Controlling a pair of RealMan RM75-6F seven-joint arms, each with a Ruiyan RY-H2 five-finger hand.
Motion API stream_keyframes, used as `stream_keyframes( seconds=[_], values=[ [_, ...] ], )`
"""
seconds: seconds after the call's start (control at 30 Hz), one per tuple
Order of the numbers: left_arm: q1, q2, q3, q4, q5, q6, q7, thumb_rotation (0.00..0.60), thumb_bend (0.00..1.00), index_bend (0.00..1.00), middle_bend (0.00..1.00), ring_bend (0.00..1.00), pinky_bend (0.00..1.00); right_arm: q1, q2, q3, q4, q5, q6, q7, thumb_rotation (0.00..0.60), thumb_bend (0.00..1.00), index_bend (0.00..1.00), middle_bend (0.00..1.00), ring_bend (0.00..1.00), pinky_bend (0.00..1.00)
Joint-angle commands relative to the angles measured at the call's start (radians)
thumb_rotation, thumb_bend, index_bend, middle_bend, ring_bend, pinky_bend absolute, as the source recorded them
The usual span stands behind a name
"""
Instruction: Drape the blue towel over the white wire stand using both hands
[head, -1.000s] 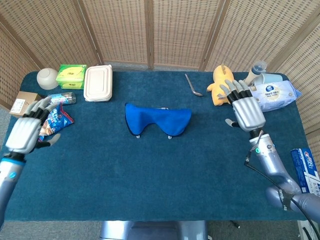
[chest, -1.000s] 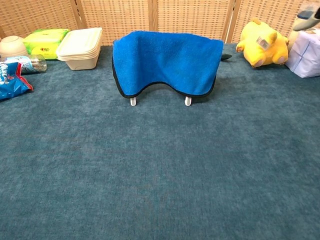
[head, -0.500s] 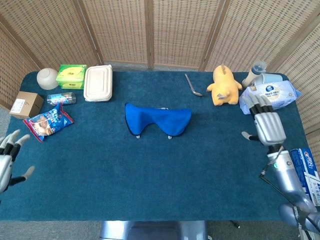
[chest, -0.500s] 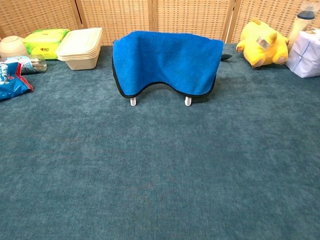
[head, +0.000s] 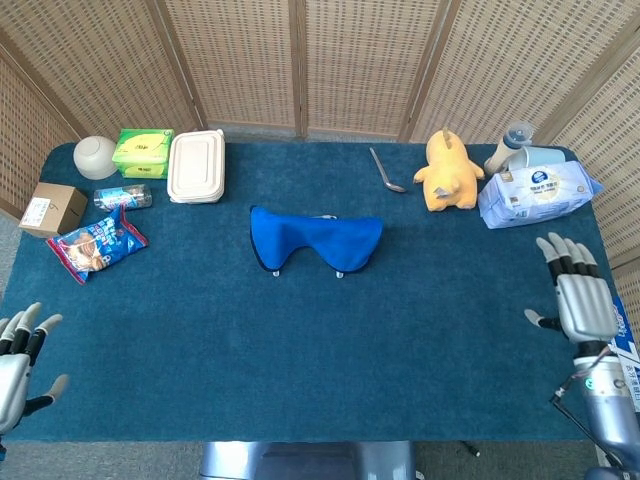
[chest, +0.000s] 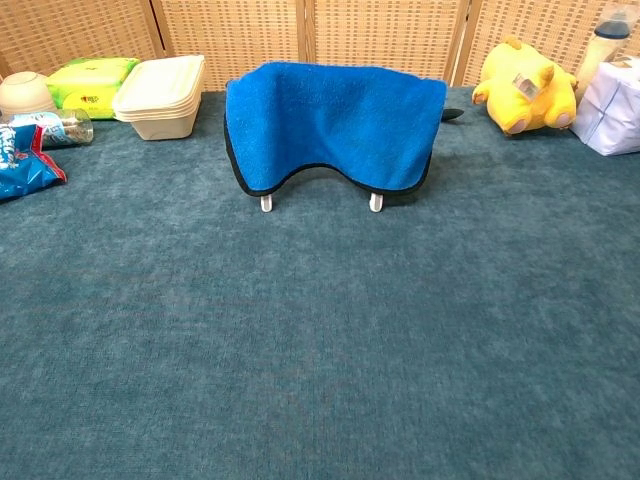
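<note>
The blue towel (head: 315, 238) (chest: 333, 123) hangs over the white wire stand, whose two white feet (chest: 266, 204) show below its hem in the chest view. The rest of the stand is hidden under the cloth. My left hand (head: 14, 362) is at the front left table corner, fingers spread, holding nothing. My right hand (head: 577, 298) is near the front right edge, fingers apart and empty. Both hands are far from the towel and show only in the head view.
At the back left are a white bowl (head: 95, 156), green pack (head: 142, 151), stacked food boxes (head: 196, 166), cardboard box (head: 45, 208) and snack bag (head: 96, 243). A spoon (head: 385, 171), yellow plush (head: 447, 170), wipes pack (head: 538, 193) and bottle (head: 510, 142) lie back right.
Both hands have drawn back from mid-table toward the front corners over the last second. The towel stays still on the stand.
</note>
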Motion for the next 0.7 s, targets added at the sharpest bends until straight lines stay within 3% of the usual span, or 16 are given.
stream_keyframes(
  seconds=[0.03, 0.3, 0.7],
  values=[
    [0.002, -0.011, -0.005, -0.005, 0.002, -0.012, 0.007, 0.6, 0.38, 0.16, 0.01, 0.0, 0.0, -0.041, 0.028, -0.005, -0.047, 0.045, 0.014, -0.03, 0.6, 0.0, 0.06, 0.05, 0.0, 0.0],
    [0.013, -0.031, -0.03, -0.004, -0.004, -0.008, 0.05, 0.6, 0.38, 0.16, 0.03, 0.0, 0.0, -0.12, 0.02, -0.009, -0.059, 0.059, 0.095, -0.037, 0.6, 0.01, 0.07, 0.05, 0.0, 0.0],
    [0.038, -0.015, -0.06, -0.001, 0.013, 0.021, -0.001, 0.6, 0.38, 0.2, 0.06, 0.0, 0.0, -0.18, 0.014, 0.0, -0.08, 0.038, 0.151, -0.038, 0.6, 0.01, 0.06, 0.05, 0.0, 0.0]
  ],
)
